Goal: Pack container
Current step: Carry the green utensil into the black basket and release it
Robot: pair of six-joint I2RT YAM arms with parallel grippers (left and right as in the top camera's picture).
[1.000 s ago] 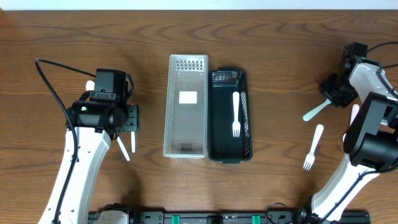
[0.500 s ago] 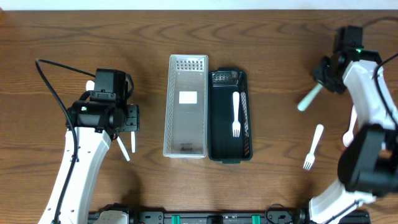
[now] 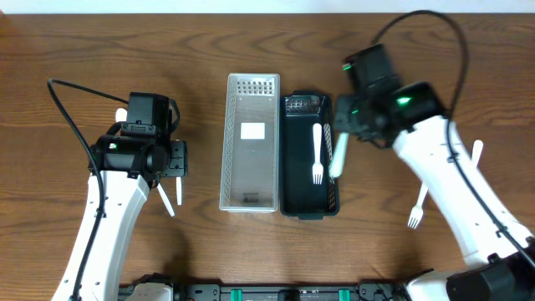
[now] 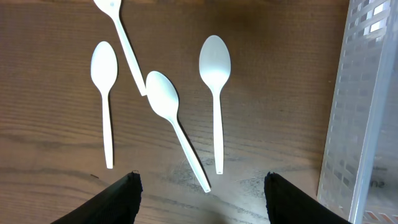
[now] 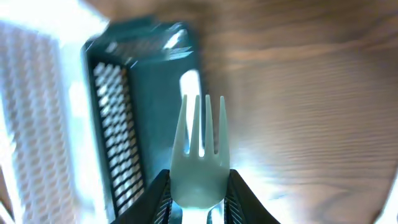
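- Overhead: the clear container (image 3: 251,171) and the dark container (image 3: 297,171) sit side by side at mid-table, long sides touching, with the clear one on the left.
- A white fork (image 3: 317,153) lies lengthwise inside the dark container, tines toward the near end.
- The right gripper (image 3: 344,140) hangs over the dark container's right wall, clenched on a pale fork (image 3: 338,159) that runs along that wall.
- Well to the right, a loose fork (image 3: 418,207) lies on the table (image 3: 84,50). Another white utensil (image 3: 476,155) shows beside the right arm.
- The left gripper (image 3: 175,159) is well to the left of the clear container, above the spoons (image 3: 166,201), whose handles poke out on its near side.
- Left wrist: the left gripper (image 4: 202,199) is released. Its black fingers (image 4: 118,199) stand wide apart with only bare wood between them.
- Three spoons lie beyond it, bowls toward the far side: one at left (image 4: 102,81), one tilted in the middle (image 4: 166,102) and one at right (image 4: 214,68).
- The tilted spoon's bowl meets the handle of a fourth utensil (image 4: 127,50), whose head is cut off by the frame.
- The clear container's perforated wall (image 4: 360,112) fills the right edge.
- Right wrist (blurred): the right gripper (image 5: 199,202) grasps the pale fork (image 5: 200,168) at its neck, tines pointing ahead.
- Beneath the tines is the dark container (image 5: 140,124), with a bit of the white fork (image 5: 189,84) showing inside.
- The clear container (image 5: 37,106) is a bright smear at left, and wood lies to the right.
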